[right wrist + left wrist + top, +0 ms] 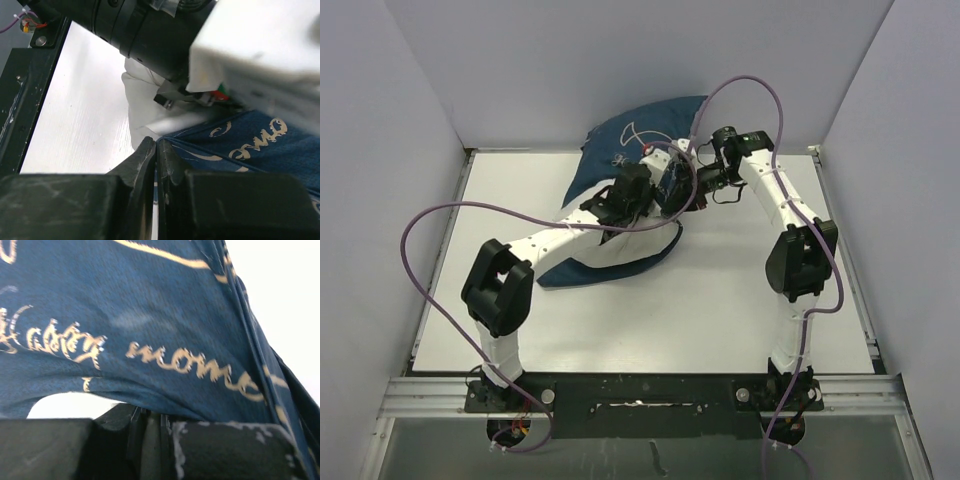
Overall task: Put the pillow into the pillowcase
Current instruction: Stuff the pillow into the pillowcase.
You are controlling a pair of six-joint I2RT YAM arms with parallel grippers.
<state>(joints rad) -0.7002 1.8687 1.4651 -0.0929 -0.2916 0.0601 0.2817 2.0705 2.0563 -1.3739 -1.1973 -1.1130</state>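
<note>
While both arms reach in from the near edge and meet over the far middle of the bench (720, 310), the pillowcase (630, 135) sits heaped there, navy cloth with cream line drawings and cursive script, its far part rising in front of the back wall.

- Left hand (148, 419): fingers pressed together, no gap showing. The lower fold of the navy cloth comes right down onto the fingertips. Reads as pinched on the pillowcase.
- Right hand (156, 150): fingers nearly closed, tips slightly apart. A navy hem with a cream line runs in between the tips. Gripping the pillowcase edge, just beside the left arm's wrist.
- Pillow (142, 107): white, wrinkled, showing just beyond the right hand's tips, beside and partly under the navy edge. From above, a white patch ringed by a navy rim lies under the left forearm. How far the pillow sits inside the case I cannot tell.
- Purple cable (430, 215) loops wide off the left arm; another arcs over the right arm.
</note>
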